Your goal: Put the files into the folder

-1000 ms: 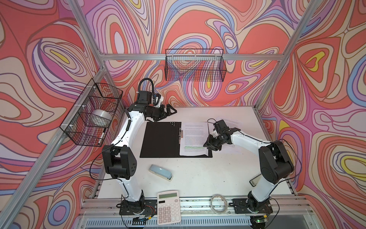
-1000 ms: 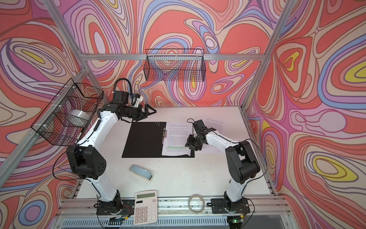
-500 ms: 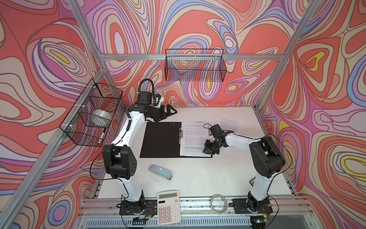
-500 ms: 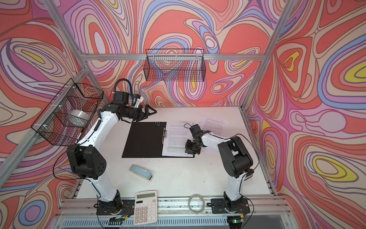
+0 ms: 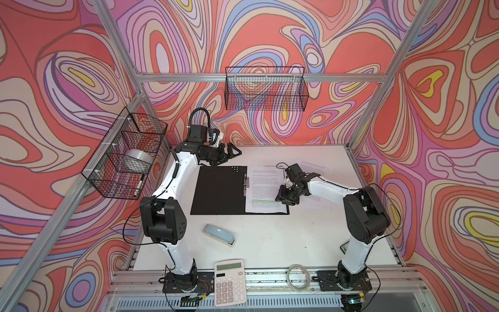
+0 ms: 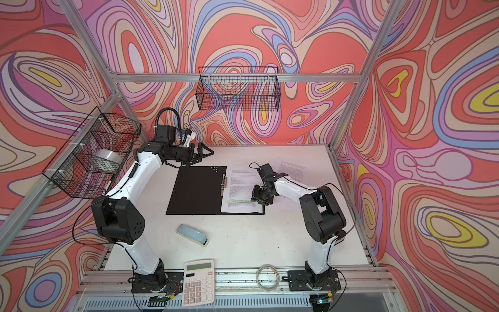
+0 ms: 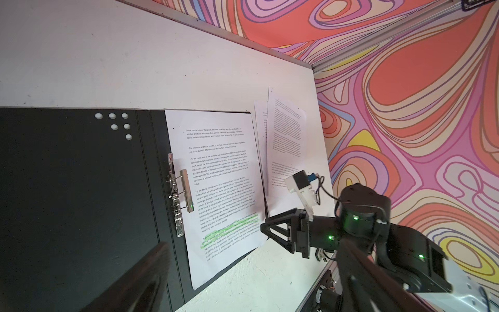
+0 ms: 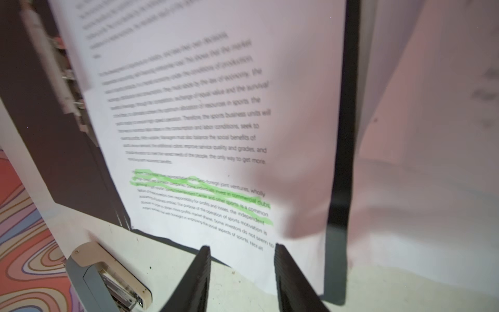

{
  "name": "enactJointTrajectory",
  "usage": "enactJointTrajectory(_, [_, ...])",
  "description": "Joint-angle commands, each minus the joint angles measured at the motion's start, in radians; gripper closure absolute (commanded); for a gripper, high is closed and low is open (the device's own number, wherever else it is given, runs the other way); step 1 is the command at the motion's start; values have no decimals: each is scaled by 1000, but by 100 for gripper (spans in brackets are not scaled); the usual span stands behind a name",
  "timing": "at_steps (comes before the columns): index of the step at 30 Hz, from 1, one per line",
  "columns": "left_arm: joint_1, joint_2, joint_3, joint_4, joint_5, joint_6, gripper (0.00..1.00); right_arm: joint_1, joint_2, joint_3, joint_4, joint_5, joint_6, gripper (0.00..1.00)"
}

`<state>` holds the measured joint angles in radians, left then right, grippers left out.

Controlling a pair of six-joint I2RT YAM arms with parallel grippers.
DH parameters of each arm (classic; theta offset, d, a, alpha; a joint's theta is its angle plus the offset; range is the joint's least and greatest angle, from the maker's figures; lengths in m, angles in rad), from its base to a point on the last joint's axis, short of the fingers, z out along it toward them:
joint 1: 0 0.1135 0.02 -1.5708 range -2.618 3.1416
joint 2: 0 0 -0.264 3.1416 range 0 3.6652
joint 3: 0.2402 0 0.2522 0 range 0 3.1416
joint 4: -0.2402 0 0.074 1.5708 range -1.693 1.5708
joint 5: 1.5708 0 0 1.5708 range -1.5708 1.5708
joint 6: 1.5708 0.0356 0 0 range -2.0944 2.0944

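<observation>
Lying open on the white tabletop (image 5: pixel 270 243), the thin black-lined folder (image 5: pixel 218 189) carries a white printed sheet with green-highlighted lines (image 5: pixel 263 186) on its right half. More white printed sheets (image 5: pixel 316 168) lie on the tabletop just right of it. The right gripper (image 5: pixel 284 202) hangs over the sheet's right edge, jaws parted and empty; the left gripper (image 5: pixel 232 156), spread wide, holds nothing by the folder's far edge.

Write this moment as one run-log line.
folder open flat | sheet on its right half | other sheets beside it | right gripper open at sheet edge | left gripper open, empty
</observation>
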<state>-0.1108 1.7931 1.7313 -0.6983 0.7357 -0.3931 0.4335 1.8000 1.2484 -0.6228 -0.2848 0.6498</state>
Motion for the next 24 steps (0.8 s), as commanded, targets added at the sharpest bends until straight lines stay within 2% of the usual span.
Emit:
enactJointTrajectory(1, [-14,-2,23,-1,14,27,5,-8,-126,87,-124,216,-71,45])
enactJointTrajectory(4, [-60,0,28,-22,-1,71,5,-100,-170,69,-173,267,-70,40])
enactJointTrajectory(9, [-191,59,98,-153,-39,222,6,-302,-258,-46,-137,243,-74,39])
enactJointTrajectory(12, [-249,122,152,-235,-38,250,7,-387,-249,-67,-141,226,-109,38])
enactJointTrajectory(16, [-279,168,170,-270,3,231,8,-433,-201,-76,-144,267,-142,38])
enactJointTrajectory(24, [-297,157,127,-259,-6,236,8,-442,-61,-65,-127,325,-174,34])
